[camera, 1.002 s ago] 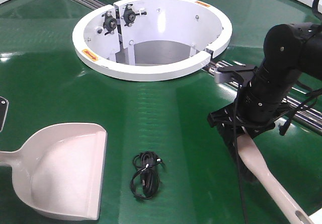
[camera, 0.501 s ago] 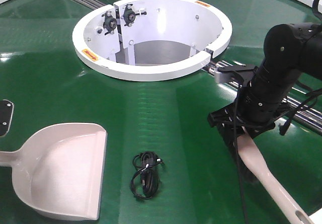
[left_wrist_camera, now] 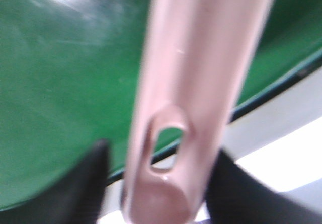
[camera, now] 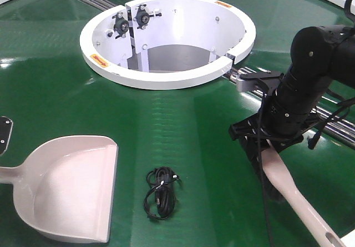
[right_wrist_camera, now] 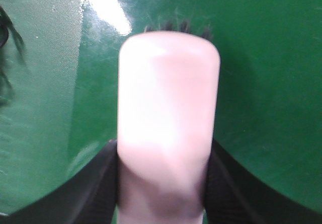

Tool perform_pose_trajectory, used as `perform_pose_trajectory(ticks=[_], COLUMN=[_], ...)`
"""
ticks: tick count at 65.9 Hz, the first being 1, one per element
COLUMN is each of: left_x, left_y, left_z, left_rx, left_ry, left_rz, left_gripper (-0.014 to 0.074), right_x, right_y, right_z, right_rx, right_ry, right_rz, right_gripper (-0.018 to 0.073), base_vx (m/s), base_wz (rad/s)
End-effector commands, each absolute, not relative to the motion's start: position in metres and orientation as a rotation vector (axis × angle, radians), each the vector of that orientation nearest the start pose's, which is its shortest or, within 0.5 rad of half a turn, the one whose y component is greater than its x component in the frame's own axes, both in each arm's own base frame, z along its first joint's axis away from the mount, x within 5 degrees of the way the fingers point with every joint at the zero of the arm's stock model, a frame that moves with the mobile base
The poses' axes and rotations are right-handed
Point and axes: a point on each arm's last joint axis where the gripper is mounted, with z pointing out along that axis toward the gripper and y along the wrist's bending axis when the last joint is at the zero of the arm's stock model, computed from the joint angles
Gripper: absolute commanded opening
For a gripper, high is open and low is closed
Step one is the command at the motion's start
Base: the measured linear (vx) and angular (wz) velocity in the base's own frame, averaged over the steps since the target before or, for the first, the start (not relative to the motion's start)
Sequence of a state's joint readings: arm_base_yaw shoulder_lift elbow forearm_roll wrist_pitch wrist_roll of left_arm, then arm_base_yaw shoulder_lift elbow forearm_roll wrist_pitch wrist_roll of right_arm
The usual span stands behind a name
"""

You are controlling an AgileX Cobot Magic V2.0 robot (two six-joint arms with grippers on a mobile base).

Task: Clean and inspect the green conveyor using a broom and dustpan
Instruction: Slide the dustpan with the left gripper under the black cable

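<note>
— Right end effector (right_wrist_camera: 163, 183)?
— Clamped on the long pale beige plastic broom (camera: 294, 197), bristles down on the glossy dark green conveyor belt (camera: 194, 125); unmoved since half a second ago.
— Anything changed?
— Only a black plate (camera: 3, 133) at the left edge, now lower; the wide pale beige plastic dustpan (camera: 72, 191) lies as before, beside a coiled black cable (camera: 161, 194).
— Left end effector (left_wrist_camera: 163, 189)?
— Only its wrist view shows its dark fingers (left_wrist_camera: 90, 189), which flank the dustpan's holed handle; clamped or not, I cannot tell.
</note>
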State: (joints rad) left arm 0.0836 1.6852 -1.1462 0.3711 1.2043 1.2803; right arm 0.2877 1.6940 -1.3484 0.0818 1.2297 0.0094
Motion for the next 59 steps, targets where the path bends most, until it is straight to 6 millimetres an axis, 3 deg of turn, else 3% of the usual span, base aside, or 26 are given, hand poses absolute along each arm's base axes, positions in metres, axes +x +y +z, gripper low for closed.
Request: perform_pose_trajectory(ticks=[1,6,34,59], left_x=[0.296,0.296,0.3,0.305], left_y=[0.057,0.056,0.048,0.021], left_z=[0.243,0.243,0.256,0.267], left_rx=[2.094,2.092,2.082,2.097], left_ry=[2.653,2.652,2.605,2.5], left_rz=[0.426,0.424,0.46,0.454], left_gripper=[0.0085,-0.0027,-0.0024,-0.0024], right_x=[0.304,0.304,0.304,0.304], right_y=[0.097,0.097,0.097,0.097], right_z=[0.287,0.287,0.287,0.287], right_rx=[-0.406,-0.406,-0.406,-0.406], right_ry=[3.019,3.019,3.019,3.019], right_rz=[0.145,0.145,0.145,0.144], right_gripper=[-0.001,-0.001,-0.001,-0.001], base_vx=[0.0,0.0,0.0,0.0], base_wz=[0.0,0.0,0.0,0.0])
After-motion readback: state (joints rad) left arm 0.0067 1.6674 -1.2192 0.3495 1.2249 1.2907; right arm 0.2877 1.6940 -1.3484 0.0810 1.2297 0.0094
